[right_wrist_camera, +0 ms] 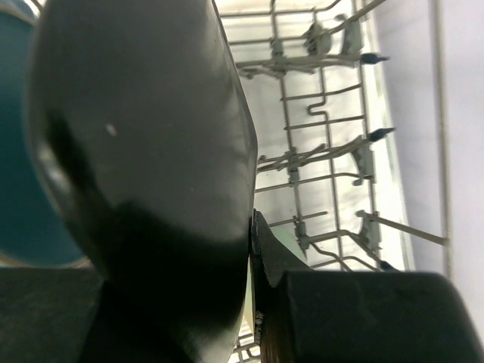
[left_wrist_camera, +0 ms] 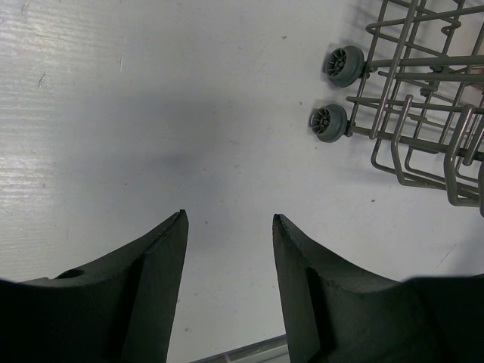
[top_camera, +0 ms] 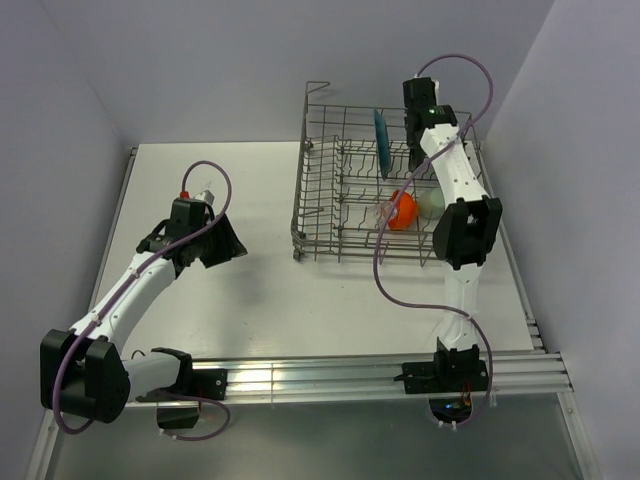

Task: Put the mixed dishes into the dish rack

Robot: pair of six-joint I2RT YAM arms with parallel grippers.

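A glossy black, probably square plate (right_wrist_camera: pixel 144 151) is gripped within the grey wire dish rack (top_camera: pixel 318 200) by the right end effector (right_wrist_camera: pixel 178 249); the left end effector (left_wrist_camera: pixel 231 223) is spread open.

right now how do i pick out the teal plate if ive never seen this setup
Look for the grey wire dish rack at the far right of the table. In its back half the teal plate stands upright on its edge. It is the only blue-green piece there; the orange-red bowl sits nearer the front.
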